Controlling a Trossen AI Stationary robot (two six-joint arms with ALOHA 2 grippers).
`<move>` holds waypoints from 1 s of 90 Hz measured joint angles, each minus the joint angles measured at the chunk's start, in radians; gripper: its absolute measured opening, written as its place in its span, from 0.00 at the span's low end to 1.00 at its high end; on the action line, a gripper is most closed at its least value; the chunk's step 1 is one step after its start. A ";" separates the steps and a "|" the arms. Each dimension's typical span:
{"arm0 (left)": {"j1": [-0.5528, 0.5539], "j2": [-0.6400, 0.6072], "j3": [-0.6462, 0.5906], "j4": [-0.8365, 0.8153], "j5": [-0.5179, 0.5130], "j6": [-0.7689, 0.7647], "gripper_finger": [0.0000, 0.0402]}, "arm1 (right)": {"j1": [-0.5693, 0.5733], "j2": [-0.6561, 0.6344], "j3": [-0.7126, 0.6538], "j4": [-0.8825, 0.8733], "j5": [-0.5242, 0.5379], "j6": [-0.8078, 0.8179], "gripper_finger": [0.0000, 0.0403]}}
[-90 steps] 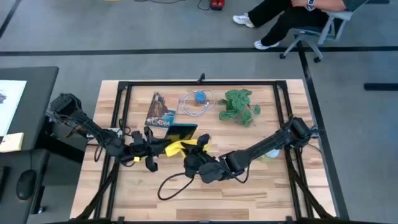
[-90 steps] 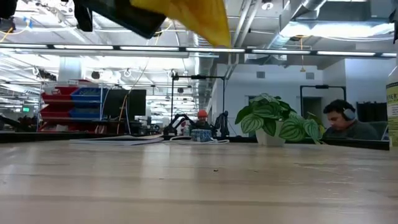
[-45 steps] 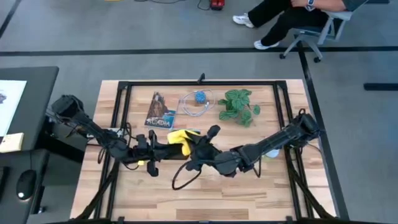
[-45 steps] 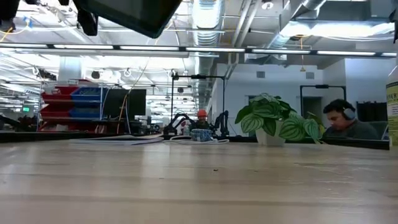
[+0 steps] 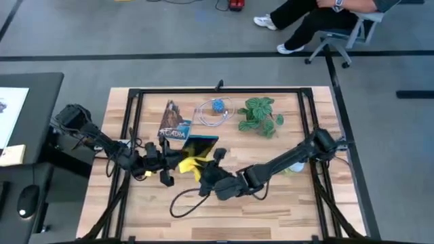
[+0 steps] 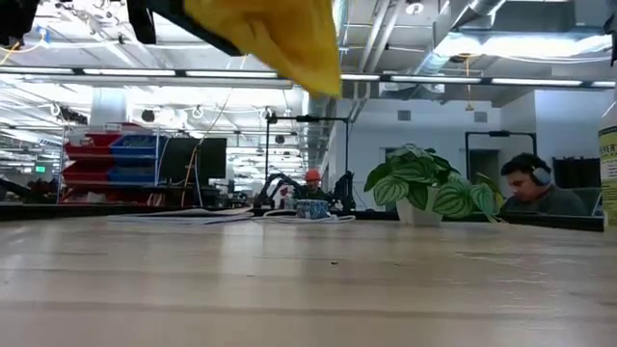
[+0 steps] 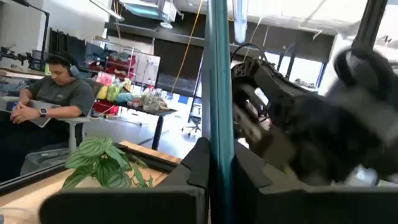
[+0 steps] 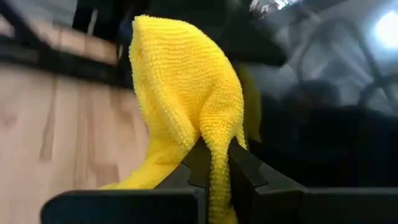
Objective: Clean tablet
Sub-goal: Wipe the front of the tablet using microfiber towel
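ACADIA booklet [image 5: 174, 122] at 11 o'clock on wooden table [image 5: 285, 210]. Blue-centred cable coil [image 5: 215, 110] at 12 o'clock. Potted plant [image 5: 260, 115] at 1 o'clock. Seated person [image 5: 312, 15] well beyond the far edge. Dark side desk [image 5: 27, 102] at 9 o'clock.

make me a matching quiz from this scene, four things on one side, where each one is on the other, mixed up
Things:
1. tablet
2. yellow cloth
3. Acadia booklet
4. potted plant

Places:
A. standing at the table's far side, right of the blue cable coil
B. pinched in the right gripper
C. held on edge in the left gripper
D. lying flat on the table, left of the cable coil

Pairs: 1-C, 2-B, 3-D, 4-A
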State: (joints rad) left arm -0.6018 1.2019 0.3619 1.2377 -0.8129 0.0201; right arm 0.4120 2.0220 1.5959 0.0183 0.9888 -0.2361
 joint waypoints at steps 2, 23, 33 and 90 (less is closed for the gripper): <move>-0.001 -0.002 0.001 0.000 0.002 -0.004 0.03 | 0.001 0.000 0.000 0.001 0.007 0.000 0.03; -0.020 -0.007 0.005 -0.040 -0.006 -0.050 0.03 | 0.040 -0.062 0.000 -0.019 0.267 -0.131 0.03; -0.036 -0.007 0.005 -0.084 -0.015 -0.087 0.03 | 0.050 -0.099 0.001 -0.016 0.342 -0.175 0.03; -0.027 -0.004 0.001 -0.076 -0.039 -0.022 0.03 | 0.007 0.025 0.003 -0.026 0.031 0.035 0.03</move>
State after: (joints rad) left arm -0.6287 1.1980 0.3628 1.1616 -0.8523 -0.0021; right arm 0.4192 2.0470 1.5993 -0.0082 1.0196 -0.2012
